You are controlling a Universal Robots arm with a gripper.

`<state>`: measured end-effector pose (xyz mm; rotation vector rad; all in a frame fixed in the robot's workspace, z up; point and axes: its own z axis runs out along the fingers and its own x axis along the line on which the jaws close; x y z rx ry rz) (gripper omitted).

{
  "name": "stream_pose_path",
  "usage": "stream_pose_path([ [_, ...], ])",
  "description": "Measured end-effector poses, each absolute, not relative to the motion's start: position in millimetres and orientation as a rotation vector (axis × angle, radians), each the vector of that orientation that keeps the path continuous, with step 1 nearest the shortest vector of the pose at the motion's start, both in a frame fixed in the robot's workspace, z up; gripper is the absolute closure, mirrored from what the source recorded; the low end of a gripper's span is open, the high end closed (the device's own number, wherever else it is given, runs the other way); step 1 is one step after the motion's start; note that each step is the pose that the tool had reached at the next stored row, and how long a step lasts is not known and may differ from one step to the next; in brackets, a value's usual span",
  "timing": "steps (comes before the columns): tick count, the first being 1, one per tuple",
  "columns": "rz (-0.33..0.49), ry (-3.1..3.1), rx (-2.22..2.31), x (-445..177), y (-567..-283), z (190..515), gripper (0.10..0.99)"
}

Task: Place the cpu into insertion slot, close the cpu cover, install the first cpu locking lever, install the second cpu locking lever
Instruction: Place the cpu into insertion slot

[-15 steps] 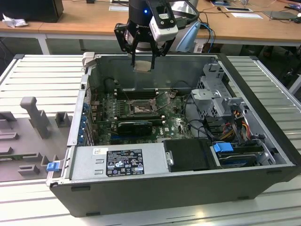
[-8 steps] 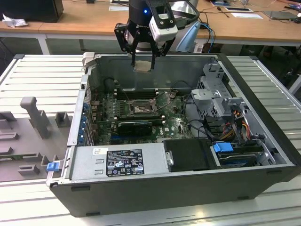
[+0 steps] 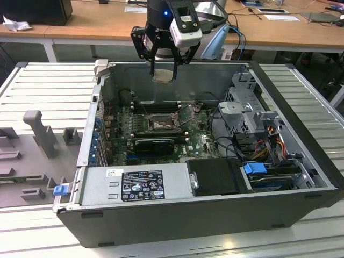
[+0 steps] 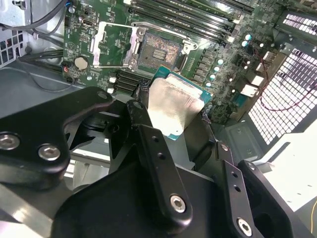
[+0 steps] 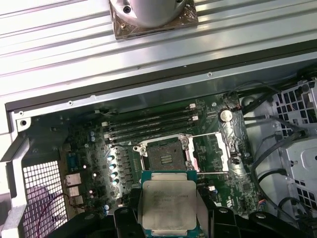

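- The open computer case (image 3: pixel 215 209) lies on its side on a ribbed table (image 3: pixel 43 80).
- Inside it, the green motherboard (image 3: pixel 199 137) faces up, with its socket (image 5: pixel 166 153) uncovered.
- The gripper (image 3: pixel 163 72) hangs over the far end of the case, well above the board, its fingers closed to chip width.
- The cpu cover (image 4: pixel 132 49) is swung open beside the socket.
- The cpu (image 5: pixel 168 203) is clamped by its edges between the fingers, silvery top showing in both wrist views, apart from the socket.
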<state>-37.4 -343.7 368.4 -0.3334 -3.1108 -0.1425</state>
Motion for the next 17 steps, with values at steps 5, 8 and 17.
stream_pose_path([
  [5, -0.143, -3.109, -0.349, -37.4, -343.7, 368.3, 0.557],
  [8, -0.143, -3.109, -0.361, -37.4, -343.7, 368.3, 0.557],
  [17, -0.143, -3.082, -0.580, -37.4, -343.7, 367.2, 0.557],
])
